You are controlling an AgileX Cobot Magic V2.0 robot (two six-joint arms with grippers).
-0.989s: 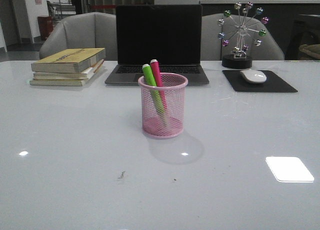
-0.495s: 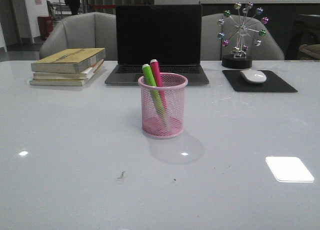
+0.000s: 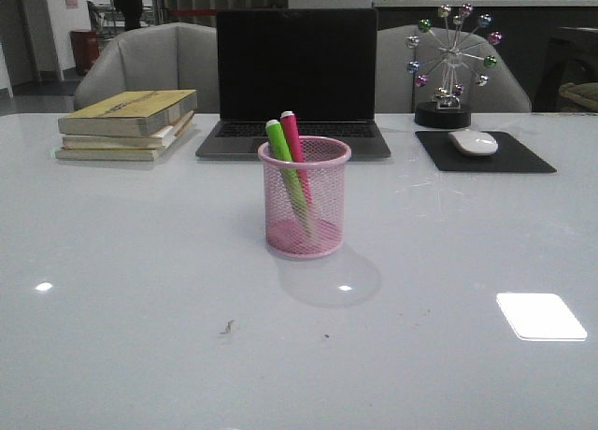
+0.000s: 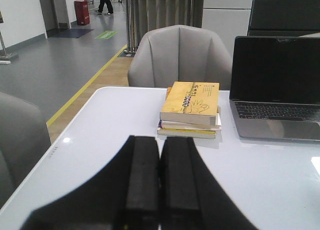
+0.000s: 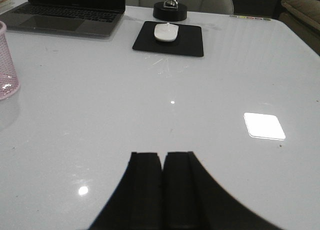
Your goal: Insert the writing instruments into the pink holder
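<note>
The desk [image 3: 140, 336], white and glossy, fills the front view and carries everything; positions below are taken from the pink holder [image 3: 305, 198], which stands upright near the middle of the desk. Behind the holder sits an open laptop [image 3: 295, 79] with a dark screen. Behind it and to the left lies a stack of books [image 3: 128, 123]; behind it and to the right lies a black mouse pad [image 3: 484, 151] with a white mouse [image 3: 474, 142] on it, and beyond that a wheel-shaped desk ornament [image 3: 452, 64]. Both writing instruments are inside the holder: the green marker [image 3: 285, 165] and the pink marker [image 3: 295, 150] lean side by side toward its left rear rim, tips near the base, caps projecting above the rim. No marker is seen lying loose on the desk in any view. Judgement: the insertion appears complete, with nothing left to place. The left pincer [image 4: 159, 182] has its fingers pressed together with nothing between them, hanging over the desk well to the left of the holder, high up and well short of the books. The right pincer [image 5: 162, 190] is likewise closed and empty, over bare desk well to the right of the holder, whose mesh edge [image 5: 7, 65] shows at the border of that wrist view. Neither arm appears in the front view.
</note>
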